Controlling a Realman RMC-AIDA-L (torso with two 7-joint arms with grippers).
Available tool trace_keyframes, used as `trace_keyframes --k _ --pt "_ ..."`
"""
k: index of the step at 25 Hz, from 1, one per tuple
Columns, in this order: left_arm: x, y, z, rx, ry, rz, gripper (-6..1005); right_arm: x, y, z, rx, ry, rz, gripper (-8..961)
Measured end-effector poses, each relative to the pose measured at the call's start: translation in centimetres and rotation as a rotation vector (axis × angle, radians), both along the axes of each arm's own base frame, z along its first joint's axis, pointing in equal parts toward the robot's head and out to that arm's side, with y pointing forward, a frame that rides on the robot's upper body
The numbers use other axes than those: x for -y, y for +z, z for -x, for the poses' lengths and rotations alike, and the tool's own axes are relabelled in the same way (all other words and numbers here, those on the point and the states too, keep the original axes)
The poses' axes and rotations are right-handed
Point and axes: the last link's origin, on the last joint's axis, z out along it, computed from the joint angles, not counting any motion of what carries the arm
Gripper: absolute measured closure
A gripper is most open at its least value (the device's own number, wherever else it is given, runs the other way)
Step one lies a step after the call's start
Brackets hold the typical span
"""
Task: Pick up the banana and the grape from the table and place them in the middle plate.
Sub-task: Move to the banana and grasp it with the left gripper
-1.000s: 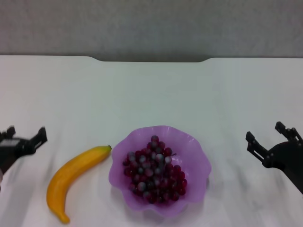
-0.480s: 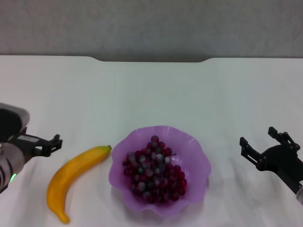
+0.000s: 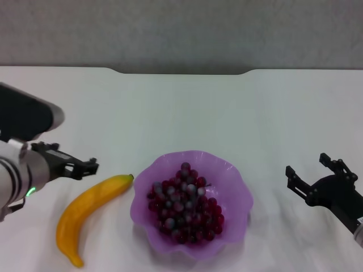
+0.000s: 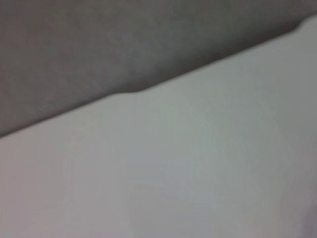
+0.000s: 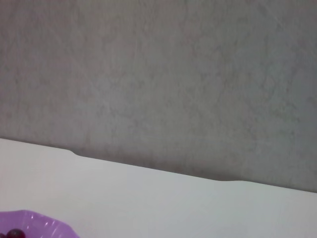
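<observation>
The banana [image 3: 91, 211] lies on the white table [image 3: 187, 113] just left of the middle plate [image 3: 237, 184], its tip almost at the scalloped rim. The grape [image 3: 185, 205] bunch rests inside that purple plate. My left gripper [image 3: 85, 166] hovers open a little above and left of the banana's far tip, holding nothing. Well right of the plate, my right gripper [image 3: 313, 171] is open and empty. In the right wrist view, the plate [image 5: 37, 224] rim and one grape [image 5: 13, 233] show in a corner. The left wrist view holds only tabletop and wall.
The table's far edge has a shallow notch [image 3: 181, 71] with a grey wall [image 3: 181, 28] behind it. Bare white tabletop stretches beyond the plate and to the right of it.
My left arm has swung in from the left edge toward the banana's far tip. The right gripper drew slightly lower and nearer the plate. Banana, grapes and plate have not moved.
</observation>
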Motion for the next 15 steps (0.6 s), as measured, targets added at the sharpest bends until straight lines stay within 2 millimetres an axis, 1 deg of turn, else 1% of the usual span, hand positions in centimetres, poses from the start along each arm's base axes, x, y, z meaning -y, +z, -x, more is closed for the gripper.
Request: trace_keyframes --k 4,7,15 --pt "-0.5 -0.3 -0.1 -0.038 0.018 0.070 122 0.0 -0.3 0.1 0.008 0.004 0.018 60" --pt "-0.4 -0.5 -0.1 -0.096 0.039 0.118 122 -0.2 -0.8 0.3 0.021 0.006 0.044 60" --pt "0.6 -2.1 -1.2 -0.258 0.089 0.237 122 -0.3 -1.3 0.8 0.027 0.021 0.066 60"
